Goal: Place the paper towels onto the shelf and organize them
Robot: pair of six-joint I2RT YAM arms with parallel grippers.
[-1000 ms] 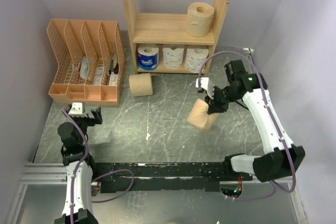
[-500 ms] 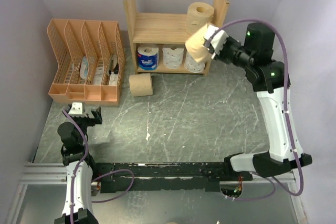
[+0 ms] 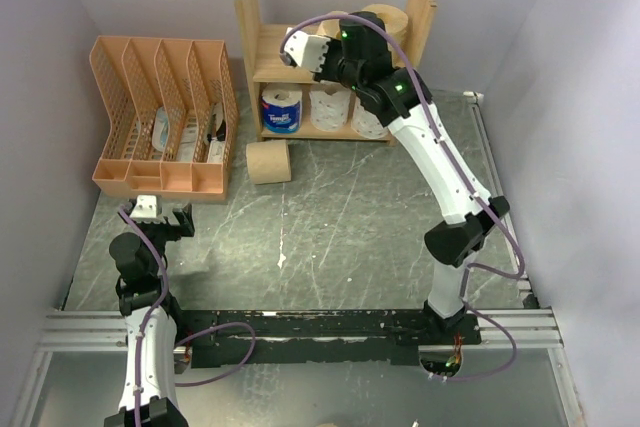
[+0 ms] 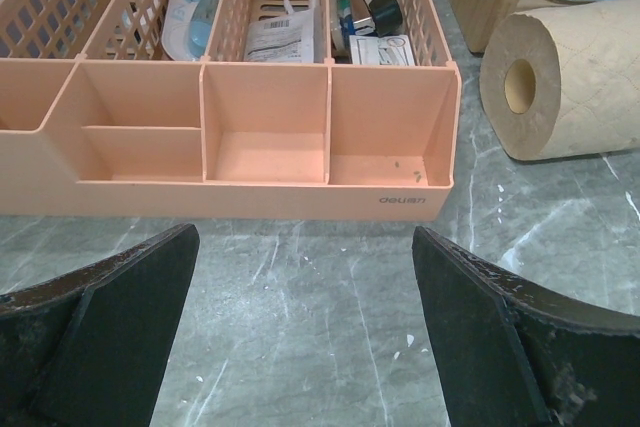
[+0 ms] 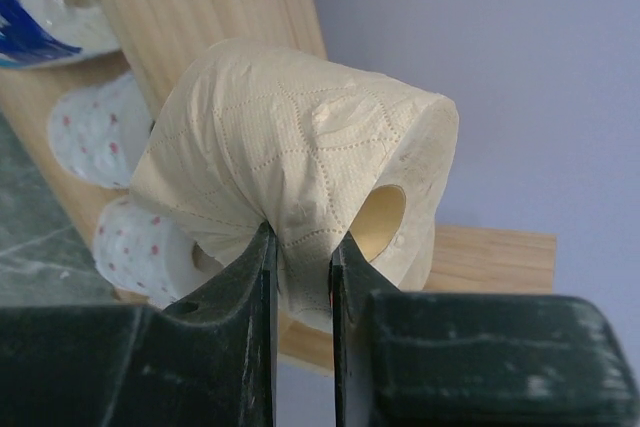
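My right gripper [image 5: 300, 267] is shut on a tan-brown paper towel roll [image 5: 300, 167], pinching its side wall. In the top view this gripper [image 3: 293, 53] hangs over the left part of the wooden shelf's [image 3: 300, 42] top tier, and the gripper partly hides the held roll. Another tan roll [image 3: 386, 17] stands on the top tier at the right. The lower tier holds a blue-and-white roll [image 3: 281, 109] and two white rolls [image 3: 330, 105]. A third tan roll [image 3: 268, 162] lies on the table before the shelf, also in the left wrist view [image 4: 570, 77]. My left gripper [image 4: 300, 327] is open and empty.
A peach mesh file organizer [image 3: 160, 117] with small items stands left of the shelf, directly ahead of my left gripper [image 3: 160, 215] and filling the left wrist view [image 4: 230, 147]. Lilac walls close in the table on three sides.
My right arm has carried the tan roll from above the middle of the table up and left, to over the shelf's top tier. The left arm has not moved.
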